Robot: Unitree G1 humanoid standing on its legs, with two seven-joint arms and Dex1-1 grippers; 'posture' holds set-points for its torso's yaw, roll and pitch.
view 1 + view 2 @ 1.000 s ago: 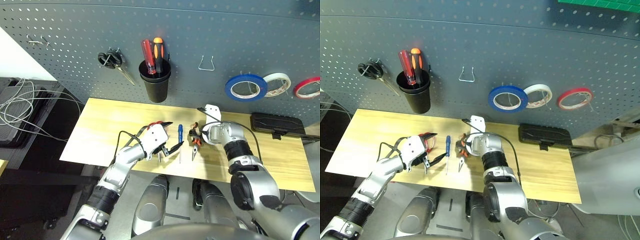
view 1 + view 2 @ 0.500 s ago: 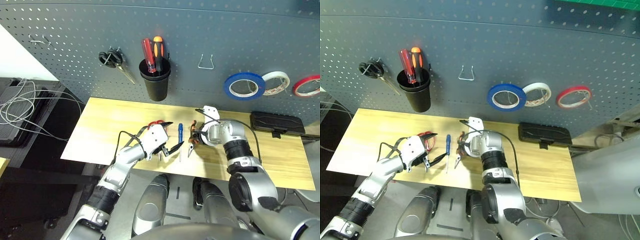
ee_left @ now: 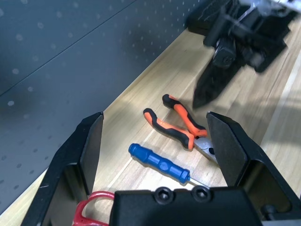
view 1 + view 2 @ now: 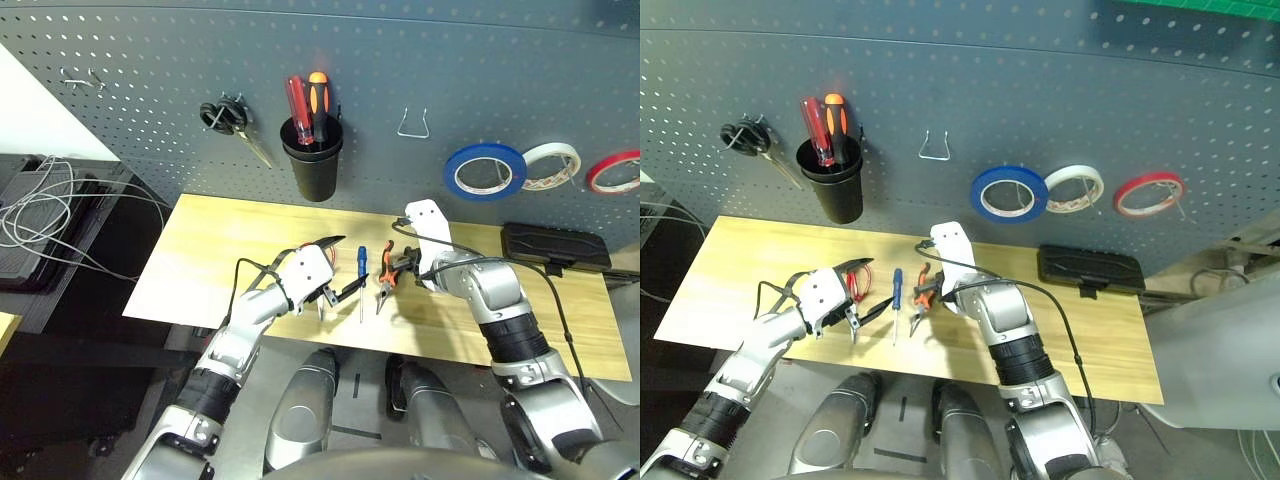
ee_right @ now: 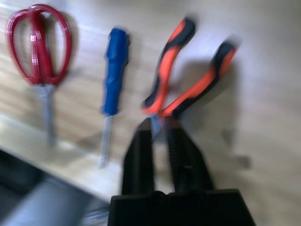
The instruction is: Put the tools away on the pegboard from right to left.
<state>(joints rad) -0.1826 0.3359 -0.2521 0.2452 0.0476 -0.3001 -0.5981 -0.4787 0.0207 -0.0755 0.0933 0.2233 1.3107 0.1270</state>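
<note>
Right claw (image 5: 159, 121) hovering closed, left claw (image 3: 155, 114) gaping empty; pliers (image 5: 164, 77) likely weighty, handles possibly swinging, pivot needing the grip.

Stretches out as a light wooden table (image 4: 215, 235), bearing red scissors (image 5: 43, 70), a blue screwdriver (image 5: 114, 70) beside them, pliers (image 5: 164, 70) with handles spread just past that, and a black case (image 4: 555, 246) well apart, toward the right end.
</note>
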